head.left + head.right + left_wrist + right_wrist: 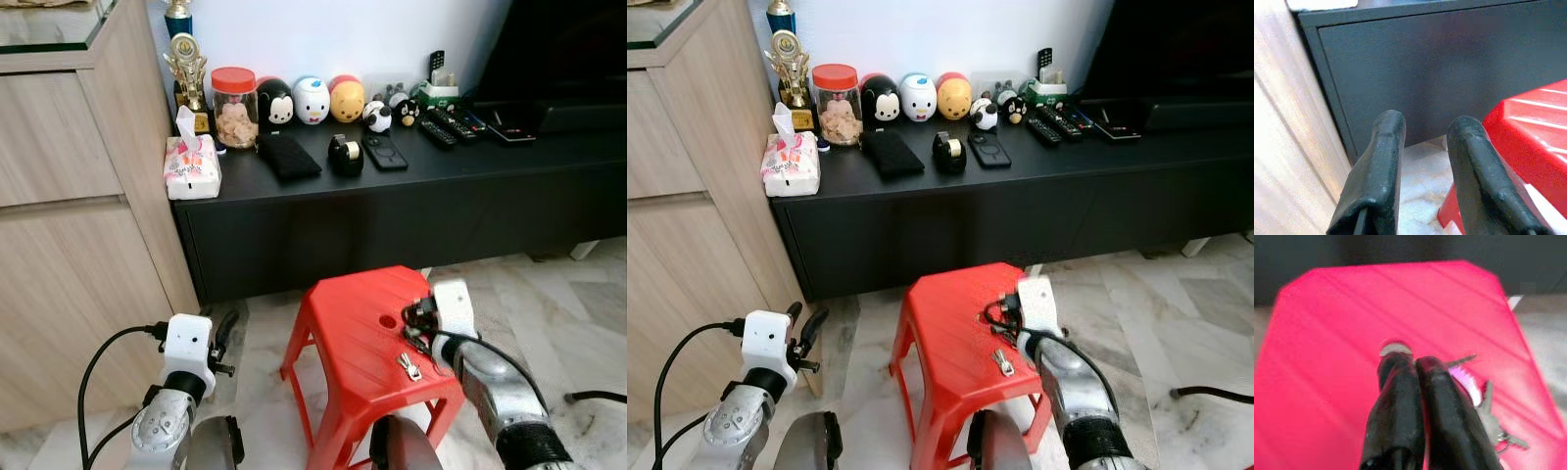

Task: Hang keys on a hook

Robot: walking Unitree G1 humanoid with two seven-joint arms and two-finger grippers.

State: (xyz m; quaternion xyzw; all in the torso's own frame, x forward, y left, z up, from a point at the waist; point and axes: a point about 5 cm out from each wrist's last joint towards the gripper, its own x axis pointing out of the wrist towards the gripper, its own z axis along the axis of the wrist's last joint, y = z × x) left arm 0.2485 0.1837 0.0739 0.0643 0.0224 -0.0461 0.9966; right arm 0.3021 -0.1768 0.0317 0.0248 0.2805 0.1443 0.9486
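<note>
My right gripper (1413, 363) hangs low over the red stool (348, 333), fingers pressed together on nothing. The keys (409, 366) lie on the seat at its 5 o'clock. My left gripper (1425, 132), at 9 o'clock, is parted and empty.

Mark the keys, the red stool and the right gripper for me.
keys (409, 366), left eye view, on the silver key blade.
red stool (348, 323), left eye view, on the bare seat top.
right gripper (1414, 363), right wrist view, between the closed fingertips.
</note>
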